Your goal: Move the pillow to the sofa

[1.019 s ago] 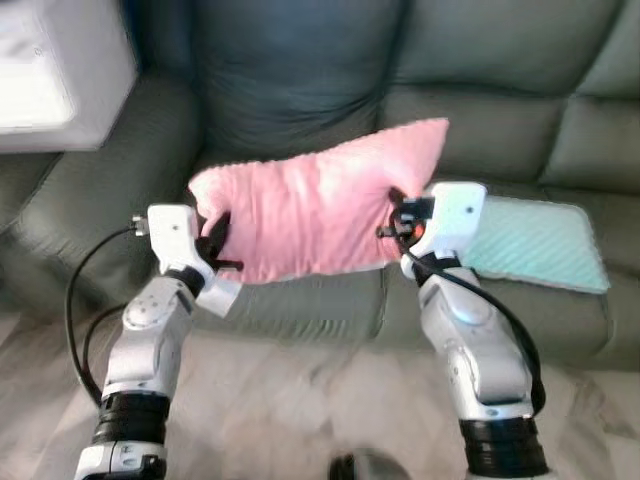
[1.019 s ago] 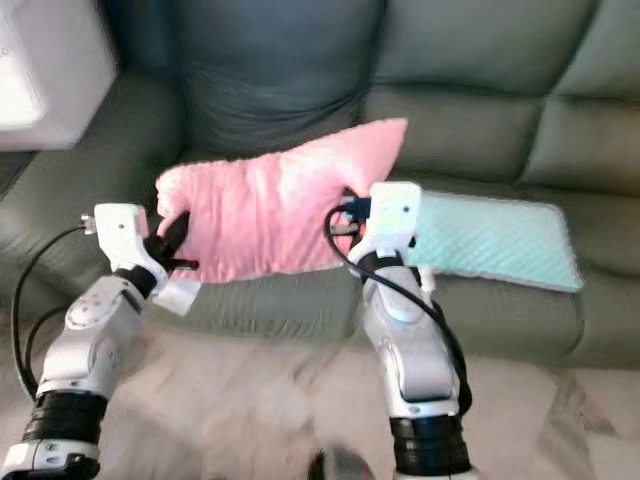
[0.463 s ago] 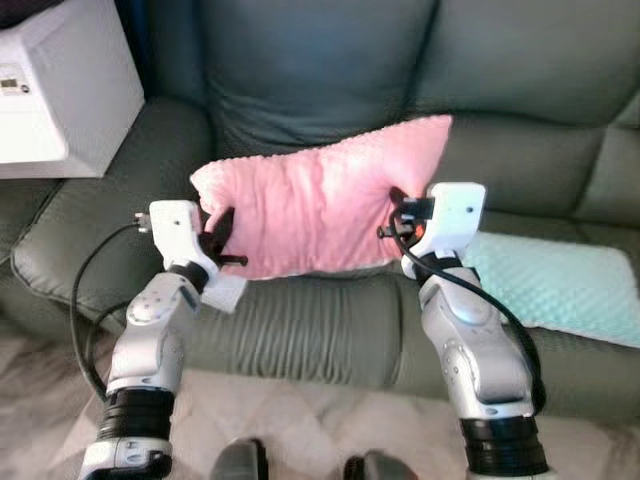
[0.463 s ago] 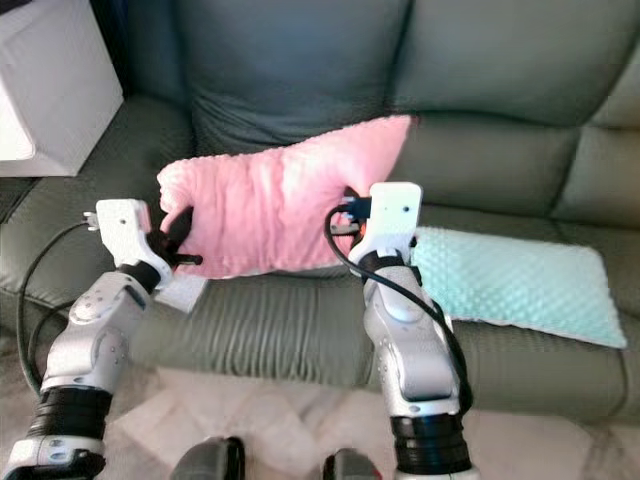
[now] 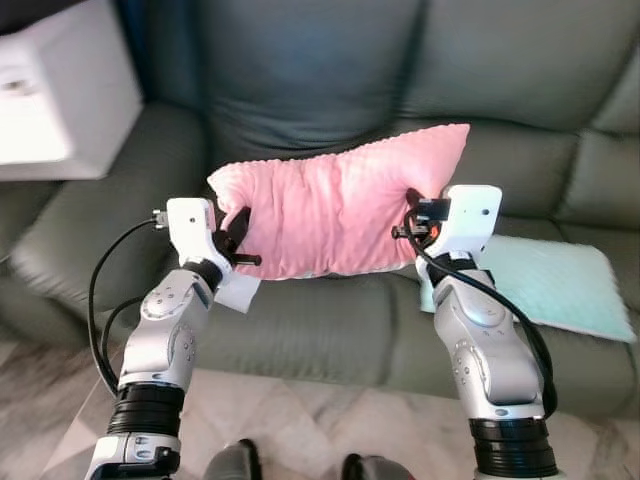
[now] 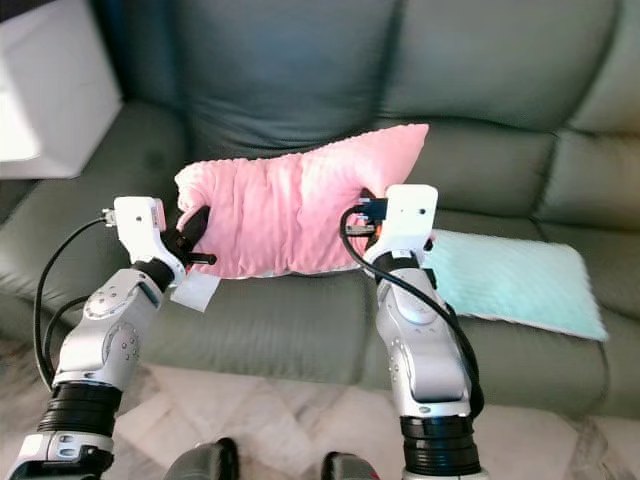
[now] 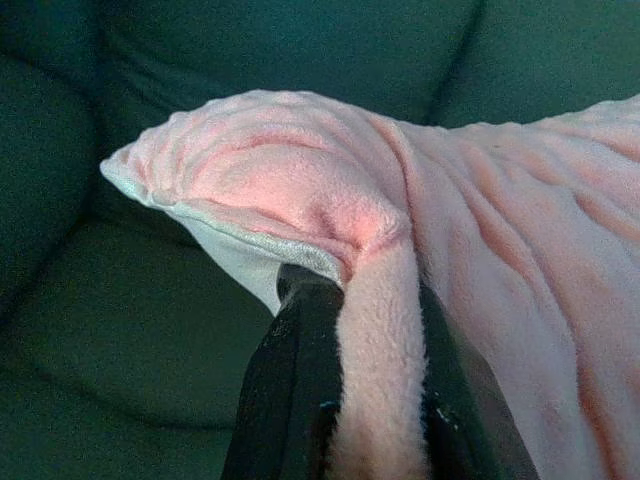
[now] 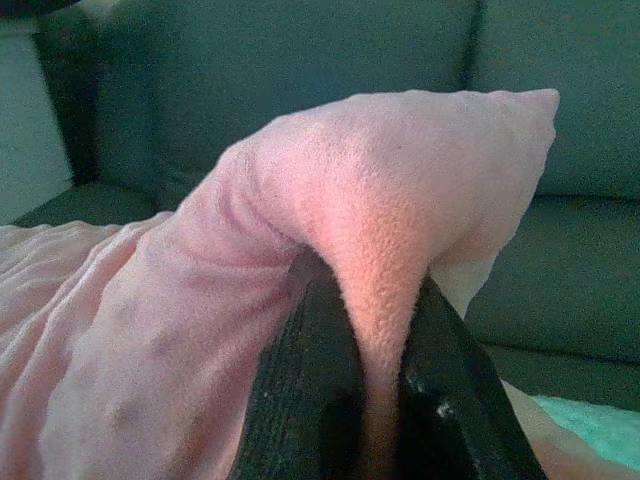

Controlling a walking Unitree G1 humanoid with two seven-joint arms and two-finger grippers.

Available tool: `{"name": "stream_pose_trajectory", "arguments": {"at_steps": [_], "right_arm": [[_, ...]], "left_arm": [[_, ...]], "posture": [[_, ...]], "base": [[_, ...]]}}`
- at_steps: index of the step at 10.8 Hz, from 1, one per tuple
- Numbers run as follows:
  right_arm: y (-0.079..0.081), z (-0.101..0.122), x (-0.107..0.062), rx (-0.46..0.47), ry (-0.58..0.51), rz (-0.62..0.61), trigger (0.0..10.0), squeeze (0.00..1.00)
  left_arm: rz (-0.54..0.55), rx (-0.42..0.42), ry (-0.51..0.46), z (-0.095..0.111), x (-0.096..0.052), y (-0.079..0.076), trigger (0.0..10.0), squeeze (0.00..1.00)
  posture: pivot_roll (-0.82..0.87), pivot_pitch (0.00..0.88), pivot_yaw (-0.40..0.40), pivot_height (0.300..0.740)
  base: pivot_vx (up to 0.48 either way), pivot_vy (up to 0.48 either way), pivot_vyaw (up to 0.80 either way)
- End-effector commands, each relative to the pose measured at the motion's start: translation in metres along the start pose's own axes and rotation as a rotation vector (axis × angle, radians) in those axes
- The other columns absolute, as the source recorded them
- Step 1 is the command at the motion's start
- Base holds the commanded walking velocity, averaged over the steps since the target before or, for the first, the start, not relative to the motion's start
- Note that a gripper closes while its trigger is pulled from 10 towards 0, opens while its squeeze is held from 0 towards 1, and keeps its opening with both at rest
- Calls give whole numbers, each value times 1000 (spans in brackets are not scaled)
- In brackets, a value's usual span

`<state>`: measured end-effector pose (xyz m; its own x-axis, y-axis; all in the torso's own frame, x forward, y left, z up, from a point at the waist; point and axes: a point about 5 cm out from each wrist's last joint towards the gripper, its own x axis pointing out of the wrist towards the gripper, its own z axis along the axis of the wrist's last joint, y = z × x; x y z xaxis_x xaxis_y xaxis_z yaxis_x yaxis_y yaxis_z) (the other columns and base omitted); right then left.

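Left eye view: plush pink pillow [image 5: 335, 211] | left gripper [image 5: 236, 236] & right gripper [image 5: 412, 213] clamp its ends | above green sofa [image 5: 300, 320] | mint cushion [image 5: 550, 285] right

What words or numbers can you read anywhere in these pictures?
None can be read.
The white box beside the sofa has a small dark mark, too blurred to read.
The pink pillow, held between the left gripper and right gripper, is plain.
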<state>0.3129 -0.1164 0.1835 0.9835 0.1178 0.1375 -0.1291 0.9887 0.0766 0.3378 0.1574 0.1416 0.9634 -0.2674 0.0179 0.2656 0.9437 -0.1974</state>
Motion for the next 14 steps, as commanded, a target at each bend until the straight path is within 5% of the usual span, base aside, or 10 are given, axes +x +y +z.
{"name": "stream_pose_trajectory", "arguments": {"at_steps": [1, 8, 14], "right_arm": [[3, 6, 0, 0, -28, 12, 10000, 0], [2, 8, 0, -9, -44, 1, 10000, 0], [2, 9, 0, -19, -53, 0, 10000, 0]], "left_arm": [[-15, 19, -1, 2, 1, -1, 10000, 0], [-20, 16, -3, -1, 0, -6, 10000, 0], [-30, 51, -46, 1, 1, -10, 10000, 0]], "posture": [[-81, 192, -60, 740], [-81, 194, -56, 740], [-80, 187, -59, 740]], "base": [[0, 480, 0], [0, 450, 0], [0, 0, 0]]}}
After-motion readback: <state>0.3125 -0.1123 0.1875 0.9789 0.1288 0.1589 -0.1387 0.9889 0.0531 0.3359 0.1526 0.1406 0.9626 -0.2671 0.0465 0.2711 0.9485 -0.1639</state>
